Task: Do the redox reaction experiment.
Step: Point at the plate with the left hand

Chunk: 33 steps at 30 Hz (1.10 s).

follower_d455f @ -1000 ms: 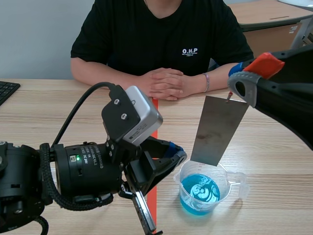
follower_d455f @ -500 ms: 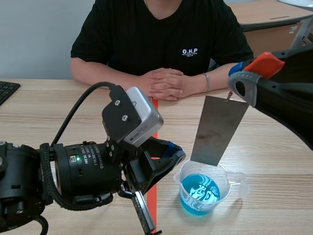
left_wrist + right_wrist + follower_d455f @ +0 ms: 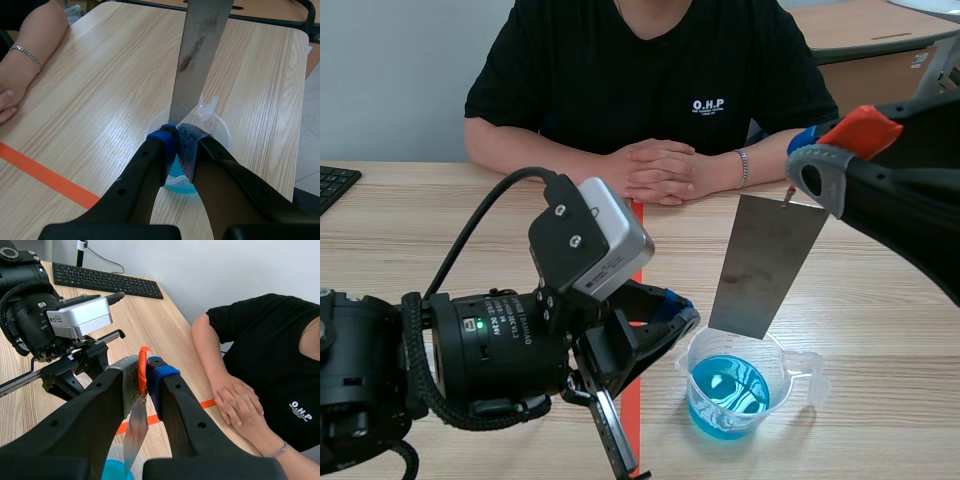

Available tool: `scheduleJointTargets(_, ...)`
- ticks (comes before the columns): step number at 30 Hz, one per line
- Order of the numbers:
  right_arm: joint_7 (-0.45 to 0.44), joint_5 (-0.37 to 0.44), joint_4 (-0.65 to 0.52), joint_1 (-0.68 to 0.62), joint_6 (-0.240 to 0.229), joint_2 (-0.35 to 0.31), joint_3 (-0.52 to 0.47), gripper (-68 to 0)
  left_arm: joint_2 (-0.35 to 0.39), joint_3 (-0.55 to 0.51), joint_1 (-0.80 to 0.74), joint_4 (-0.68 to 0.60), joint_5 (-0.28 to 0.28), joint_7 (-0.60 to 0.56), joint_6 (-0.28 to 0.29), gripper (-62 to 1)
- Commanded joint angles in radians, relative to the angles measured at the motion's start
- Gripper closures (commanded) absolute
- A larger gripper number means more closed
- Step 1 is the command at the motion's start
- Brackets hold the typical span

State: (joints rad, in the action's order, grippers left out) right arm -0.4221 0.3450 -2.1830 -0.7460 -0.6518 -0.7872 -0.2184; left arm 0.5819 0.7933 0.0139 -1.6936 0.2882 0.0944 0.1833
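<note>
Plate (image 3: 765, 265) hanging just over the beaker (image 3: 786, 372), my right gripper (image 3: 142, 374) clamped on its top; left gripper (image 3: 179, 137) shut on nothing near the beaker. It hangs tilted, so I reckon lowering could snag the rim and slop blue liquid (image 3: 728, 390) onto the tabletop (image 3: 880, 320).

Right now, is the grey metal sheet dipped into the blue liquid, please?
No, the lower edge of the grey rectangular metal sheet hangs above the blue liquid in the clear plastic beaker.
</note>
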Motion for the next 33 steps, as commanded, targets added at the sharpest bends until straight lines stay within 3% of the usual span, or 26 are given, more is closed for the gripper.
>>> scheduleJointTargets(1,-0.023,0.016,0.000,0.004,0.003,-0.005,-0.003,-1.7,0.000,-0.004,0.003,-0.018,0.006,-0.016,-0.010,-4.2)
scheduleJointTargets(6,-0.023,0.016,0.000,0.004,0.003,-0.005,-0.003,-1.7,0.043,-0.023,0.003,-0.022,0.012,-0.023,-0.013,-4.2)
scheduleJointTargets(12,-0.023,0.016,0.000,0.004,0.003,-0.005,-0.003,-1.7,0.150,-0.080,-0.007,-0.045,0.090,-0.055,-0.013,-4.2)
scheduleJointTargets(19,-0.023,0.016,0.000,0.004,0.003,-0.005,-0.003,-1.7,0.298,-0.251,-0.171,-0.158,0.117,-0.128,-0.018,-4.2)
scheduleJointTargets(21,-0.023,0.016,0.000,0.004,0.003,-0.005,-0.003,-1.7,0.325,-0.313,-0.246,-0.191,0.116,-0.130,-0.046,-4.2)
scheduleJointTargets(27,-0.023,0.020,0.000,0.004,0.003,-0.005,-0.003,-1.7,0.335,-0.534,-0.526,-0.235,0.116,-0.190,-0.142,-4.2)
scheduleJointTargets(33,-0.023,0.026,0.000,0.004,0.003,-0.005,-0.003,-1.7,0.282,-0.745,-0.798,-0.236,0.107,-0.261,-0.148,-4.2)
